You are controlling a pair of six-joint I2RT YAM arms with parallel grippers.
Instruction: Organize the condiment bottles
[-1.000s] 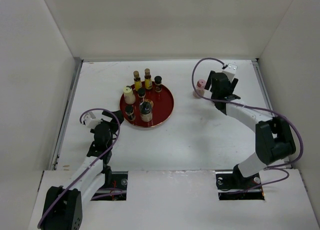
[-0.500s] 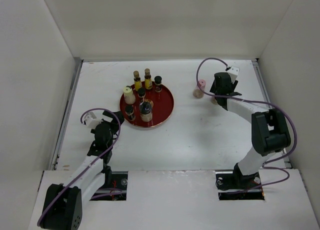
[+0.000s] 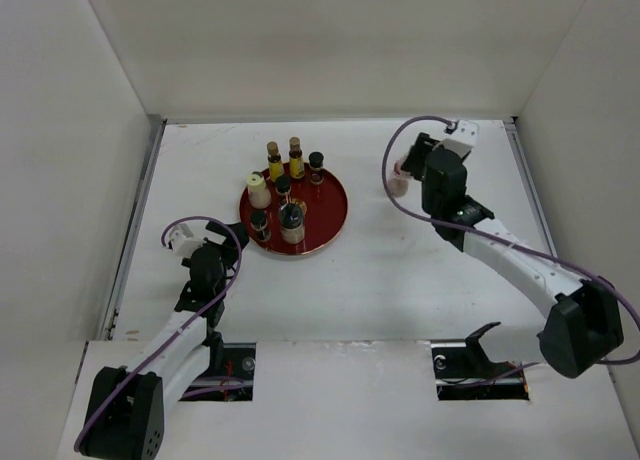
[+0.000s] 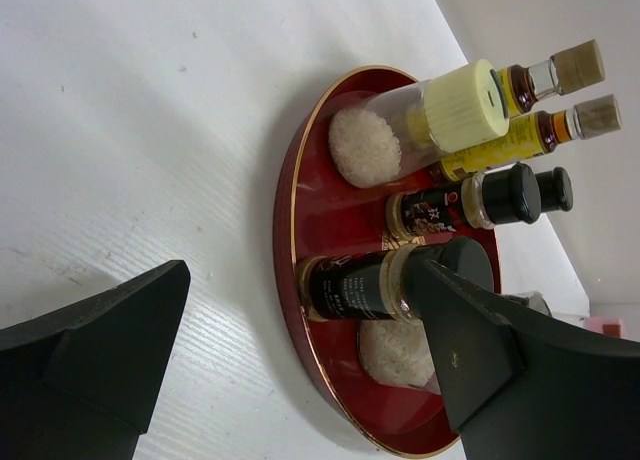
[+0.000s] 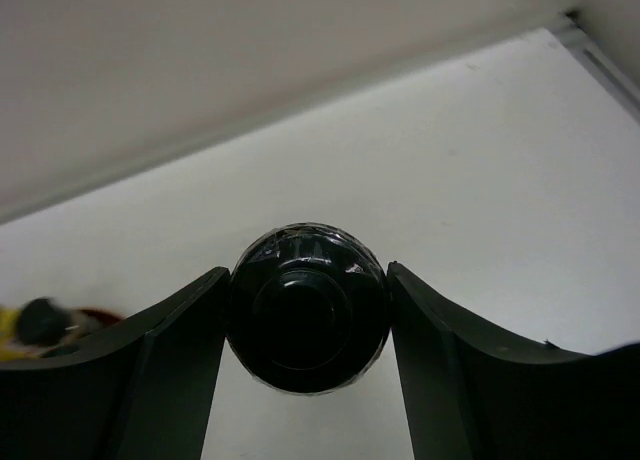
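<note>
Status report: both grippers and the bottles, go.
Left gripper open, facing red tray. Right gripper shut on dark bottle. Pink-capped bottle close beside, off tray. Nothing between it and tray.

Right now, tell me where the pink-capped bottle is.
In the top view, the pink-capped bottle is on the table's far half, right of the red tray and just left of the right arm.

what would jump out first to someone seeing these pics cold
The round red tray, left of centre in the overhead view, is crowded with upright condiment bottles. At the back right, the right gripper is clamped around a dark-capped bottle, with a pink-capped bottle close by.
</note>
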